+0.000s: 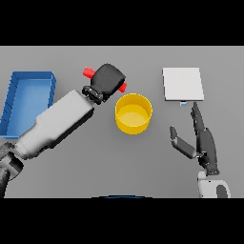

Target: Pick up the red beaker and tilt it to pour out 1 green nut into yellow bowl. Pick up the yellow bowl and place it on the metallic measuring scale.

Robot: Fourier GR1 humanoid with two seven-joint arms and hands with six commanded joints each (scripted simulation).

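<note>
We have the left hand (108, 79) closed around the red beaker (88, 72), which lies nearly on its side in the grip: one red end shows up and to the left of the hand, the other pokes out at its lower right, just beside the far rim of the yellow bowl (134, 113). The bowl sits on the grey table (71, 167) at centre, and we cannot make out a green nut inside it; the beaker's contents are hidden by the hand. The metallic measuring scale (183, 84) lies flat to the right of the bowl, a little further away. Our right hand (202, 143) rests open near the lower right, fingers straight and pointing toward the scale. A blue bin (29, 97) stands at the far left, apart from the work. The main risk, as we judge it, is in the tilt: the lower end appears to hang at the bowl's edge rather than over its middle, so a nut could strike the rim or fall outside. Tipping too steeply or too quickly could also release more than one nut. Later, lifting the bowl carelessly could spill whatever lands in it.
</note>
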